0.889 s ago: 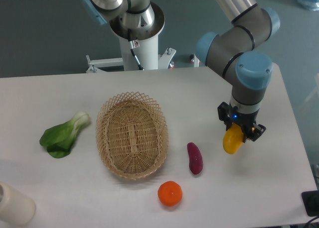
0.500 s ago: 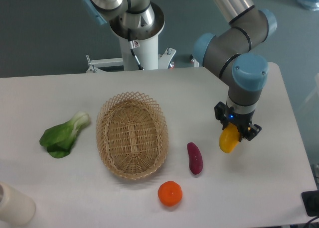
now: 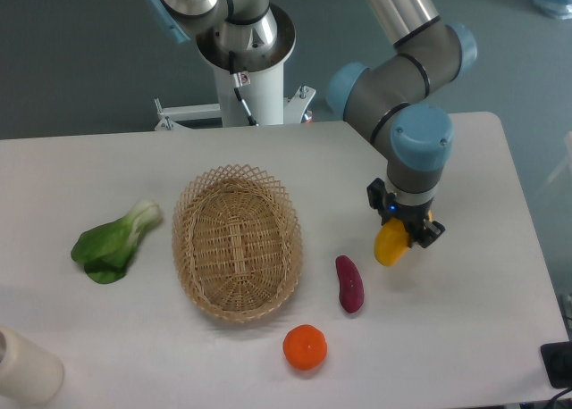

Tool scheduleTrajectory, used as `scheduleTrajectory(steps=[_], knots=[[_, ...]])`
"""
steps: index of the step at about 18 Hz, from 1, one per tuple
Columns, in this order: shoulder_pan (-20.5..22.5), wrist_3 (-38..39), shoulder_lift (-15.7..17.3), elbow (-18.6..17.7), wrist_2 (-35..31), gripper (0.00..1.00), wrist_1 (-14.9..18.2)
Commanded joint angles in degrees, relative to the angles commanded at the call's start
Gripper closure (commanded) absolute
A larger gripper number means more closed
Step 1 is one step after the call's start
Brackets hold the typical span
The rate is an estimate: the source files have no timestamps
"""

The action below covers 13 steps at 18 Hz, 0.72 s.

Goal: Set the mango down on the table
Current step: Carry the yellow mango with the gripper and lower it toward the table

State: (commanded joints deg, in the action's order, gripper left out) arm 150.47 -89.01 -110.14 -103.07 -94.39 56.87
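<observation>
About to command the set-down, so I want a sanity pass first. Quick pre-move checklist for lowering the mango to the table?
1. Grip: tool shut on the smooth yellow-orange mango: ok.
2. Landing spot: bare white tabletop under and right of the mango: ok.
3. Nearest neighbour: dark purple oblong vegetable lies to the lower left, apart from the mango: ok.
4. Oval woven wicker basket and round orange fruit stand well off: ok.
5. Height of mango above table: held up clear of it.

Dark grey-blue floor [image 3: 80, 61] (evenly lit) behind.
</observation>
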Motion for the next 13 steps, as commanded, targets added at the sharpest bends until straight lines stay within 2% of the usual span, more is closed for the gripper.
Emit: scheduleTrajectory(steps=[3,7,13], knots=[[0.0,-4.14,2.29,-4.58,0.0,0.69,-1.22],[-0.09,-4.95,3.35,-9.95,-0.09,0.62,-6.58],[-0.53,-4.94,3.97,-12.5,-0.09,0.53,-7.21]])
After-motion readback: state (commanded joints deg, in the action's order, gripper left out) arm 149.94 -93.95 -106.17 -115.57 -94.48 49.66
